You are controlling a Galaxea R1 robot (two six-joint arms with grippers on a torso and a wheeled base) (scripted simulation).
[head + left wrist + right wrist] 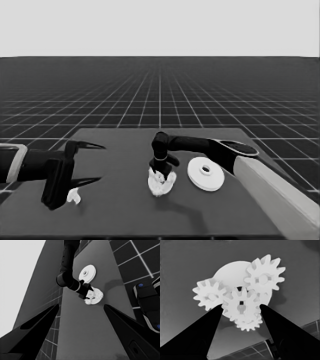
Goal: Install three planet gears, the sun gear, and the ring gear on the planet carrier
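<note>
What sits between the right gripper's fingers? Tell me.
A gear, over the smaller round part among three other gears; the right wrist view shows it between the right gripper fingers.

We see a thin white piece lying on the dark table near its left end. Beyond the table's edges the floor's pale grid runs off to the horizon. Past one table edge we catch dark machinery with pale bands and small blue lights.
</note>
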